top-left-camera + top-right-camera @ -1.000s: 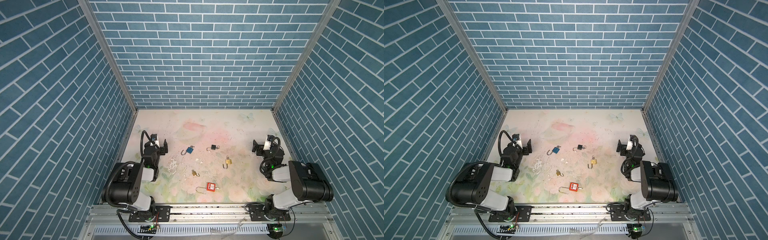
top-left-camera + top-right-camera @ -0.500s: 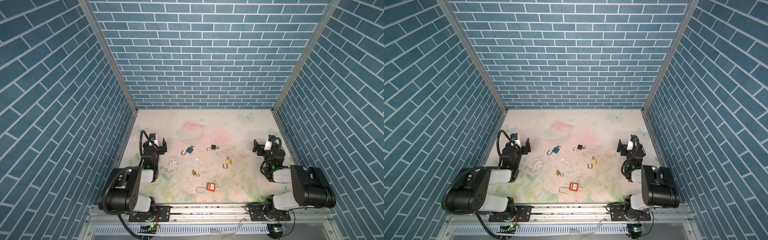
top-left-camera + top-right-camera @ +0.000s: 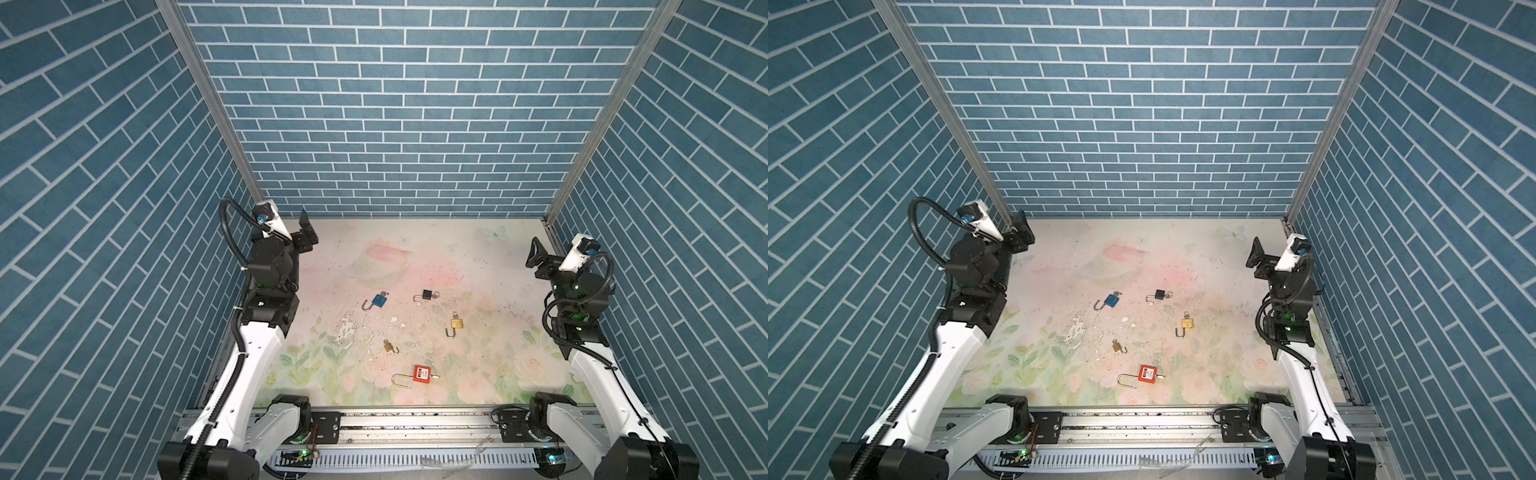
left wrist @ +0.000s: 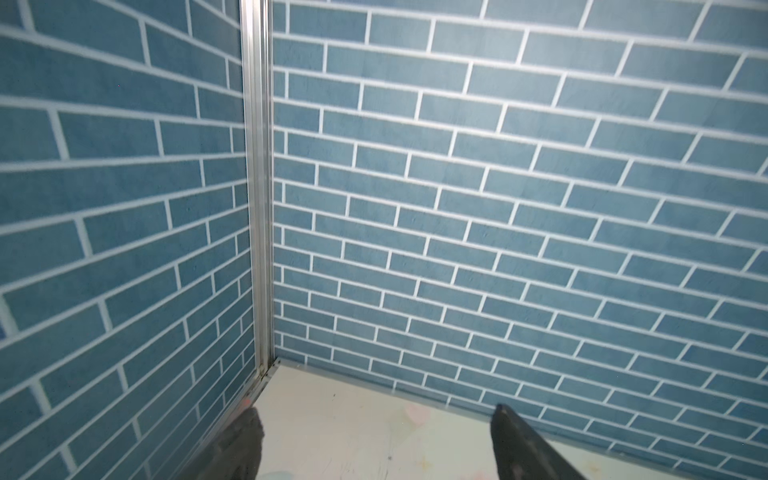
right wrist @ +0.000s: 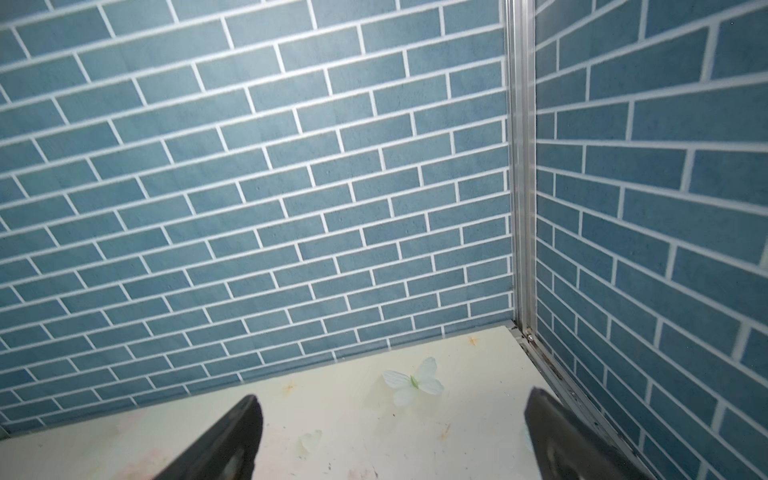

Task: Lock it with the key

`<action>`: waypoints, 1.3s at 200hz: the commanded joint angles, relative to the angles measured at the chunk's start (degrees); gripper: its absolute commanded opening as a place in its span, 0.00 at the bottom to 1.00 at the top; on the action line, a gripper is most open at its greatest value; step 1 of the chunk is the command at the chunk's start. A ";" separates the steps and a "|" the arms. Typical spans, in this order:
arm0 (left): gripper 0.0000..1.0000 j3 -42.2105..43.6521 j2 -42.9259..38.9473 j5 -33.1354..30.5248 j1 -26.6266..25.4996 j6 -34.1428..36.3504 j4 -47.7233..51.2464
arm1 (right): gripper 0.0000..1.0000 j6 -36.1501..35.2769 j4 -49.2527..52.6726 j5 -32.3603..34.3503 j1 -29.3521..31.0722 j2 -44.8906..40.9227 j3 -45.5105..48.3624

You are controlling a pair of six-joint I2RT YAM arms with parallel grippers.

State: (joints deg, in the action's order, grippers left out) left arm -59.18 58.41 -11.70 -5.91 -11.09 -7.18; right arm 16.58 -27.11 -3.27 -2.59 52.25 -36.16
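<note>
Several padlocks with open shackles lie mid-table in both top views: a blue one (image 3: pixel 379 300), a black one (image 3: pixel 427 294) with a silver key (image 3: pixel 435 295) sticking out, a brass one (image 3: pixel 456 323), a smaller brass one (image 3: pixel 389 347) and a red one (image 3: pixel 421 373) with a key stub at its side. My left gripper (image 3: pixel 305 232) (image 4: pixel 376 415) hangs open and empty near the back left corner. My right gripper (image 3: pixel 536 253) (image 5: pixel 392 401) hangs open and empty near the back right corner. Both are well away from the padlocks and face the back wall.
Blue brick-pattern walls (image 3: pixel 395 124) close in the table on three sides, with aluminium posts (image 4: pixel 257 208) in the back corners. A metal rail (image 3: pixel 415 424) carrying the arm bases runs along the front edge. The floral mat has a scuffed white patch (image 3: pixel 345 330).
Both arms have unfolded and risen. Each gripper has moved almost straight up. The padlocks have not moved.
</note>
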 commanded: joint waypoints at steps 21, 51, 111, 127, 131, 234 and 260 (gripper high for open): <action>0.87 -7.01 -3.38 5.95 2.09 -11.38 18.21 | 0.98 18.66 23.72 5.80 -0.62 -0.45 -10.13; 0.87 -6.08 -4.97 10.70 3.06 -15.22 19.73 | 0.99 23.14 12.66 -3.10 -1.98 -4.11 -2.90; 0.87 -8.38 4.80 21.64 2.72 -18.68 38.34 | 0.95 20.66 14.28 -15.91 -1.90 -0.59 0.78; 0.87 -6.39 4.64 20.46 1.03 -19.55 40.34 | 0.93 19.84 14.20 -18.11 -0.31 2.43 0.73; 0.87 -6.04 4.61 20.01 0.54 -19.73 40.98 | 0.93 19.39 14.24 -18.11 0.53 3.19 0.57; 0.87 9.58 9.53 19.46 -25.32 -38.34 40.84 | 0.92 -2.12 21.51 -5.95 36.08 20.12 -7.33; 0.87 11.99 9.89 20.93 -27.06 -41.44 38.84 | 0.91 -9.10 20.64 -4.50 43.39 20.49 -5.27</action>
State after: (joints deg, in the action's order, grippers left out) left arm -48.71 68.42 8.43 -31.62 -46.74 33.95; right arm 17.30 -7.16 -11.18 35.66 72.73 -43.07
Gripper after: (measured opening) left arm 0.870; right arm 0.913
